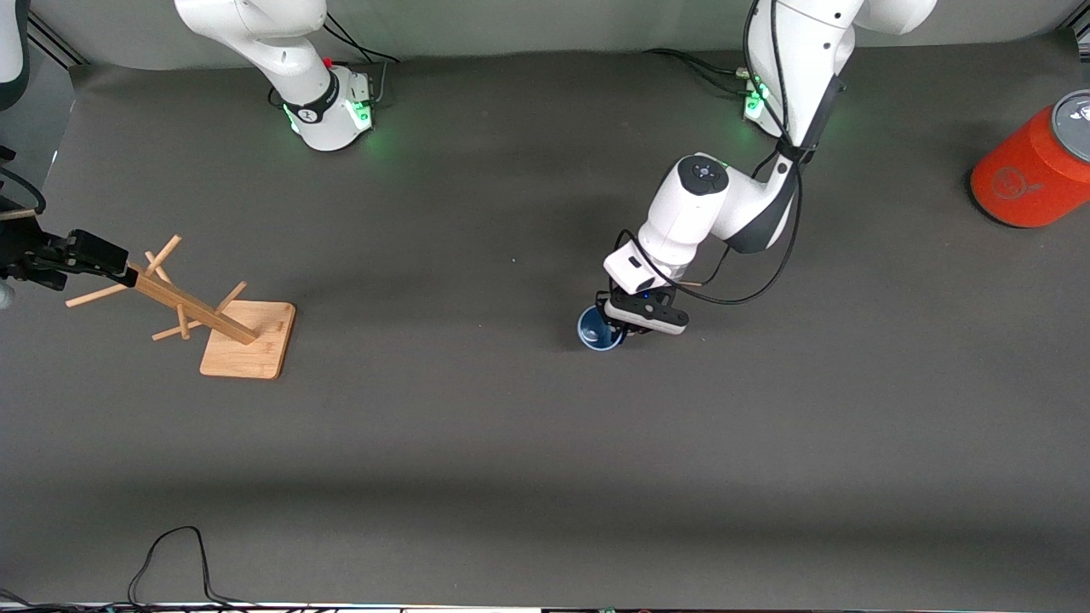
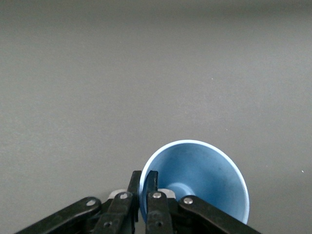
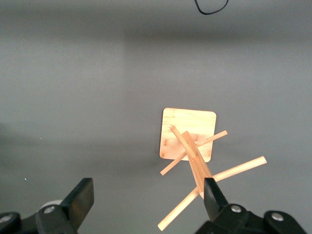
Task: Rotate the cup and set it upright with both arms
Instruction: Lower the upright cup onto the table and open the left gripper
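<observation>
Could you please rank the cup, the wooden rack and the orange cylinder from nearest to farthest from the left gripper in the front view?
1. Cup, clamped by its rim in the left gripper.
2. Wooden rack, at the right arm's end of the table.
3. Orange cylinder, at the left arm's end.

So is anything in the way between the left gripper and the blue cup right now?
Nothing visible. The left gripper is already on the cup, its fingers closed on the rim wall, one inside and one outside. The right gripper waits open over the wooden rack, toward the right arm's end of the table.
</observation>
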Robot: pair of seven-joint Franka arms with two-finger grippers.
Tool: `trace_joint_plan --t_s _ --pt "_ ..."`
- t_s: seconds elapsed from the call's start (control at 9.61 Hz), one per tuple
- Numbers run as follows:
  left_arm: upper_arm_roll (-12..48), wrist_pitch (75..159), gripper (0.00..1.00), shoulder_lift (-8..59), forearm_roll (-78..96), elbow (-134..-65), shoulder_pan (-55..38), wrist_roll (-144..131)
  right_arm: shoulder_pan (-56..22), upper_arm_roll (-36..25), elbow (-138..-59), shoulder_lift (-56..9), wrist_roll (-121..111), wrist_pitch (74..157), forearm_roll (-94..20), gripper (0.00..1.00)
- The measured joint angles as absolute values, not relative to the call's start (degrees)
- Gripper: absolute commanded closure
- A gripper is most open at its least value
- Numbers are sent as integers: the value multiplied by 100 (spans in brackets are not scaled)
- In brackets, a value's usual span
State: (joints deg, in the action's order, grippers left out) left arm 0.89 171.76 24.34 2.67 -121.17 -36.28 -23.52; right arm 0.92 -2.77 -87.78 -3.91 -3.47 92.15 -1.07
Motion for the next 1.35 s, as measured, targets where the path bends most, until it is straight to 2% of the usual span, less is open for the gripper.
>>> trace_joint_plan --t_s 0.62,0.73,0.83,0.94,1.35 --pt "76 17507 100 2596 268 -12310 -3773 -2366 92 -277 -8778 -391 -348 9215 -107 0" --pt "76 17530 77 2597 268 -12320 -3787 -2368 92 -277 -8778 -392 -348 9215 -107 0" --pt "76 17554 3 2601 268 -12324 -3799 -2370 92 -277 -8778 -394 -349 9215 -107 0" --pt "76 17556 0 2616 268 -12326 -3809 -2373 92 -277 -8778 -395 -349 9215 -107 0" --pt "71 17551 0 2625 268 -12321 -3814 -2381 92 -277 -8779 -397 -349 9215 -107 0"
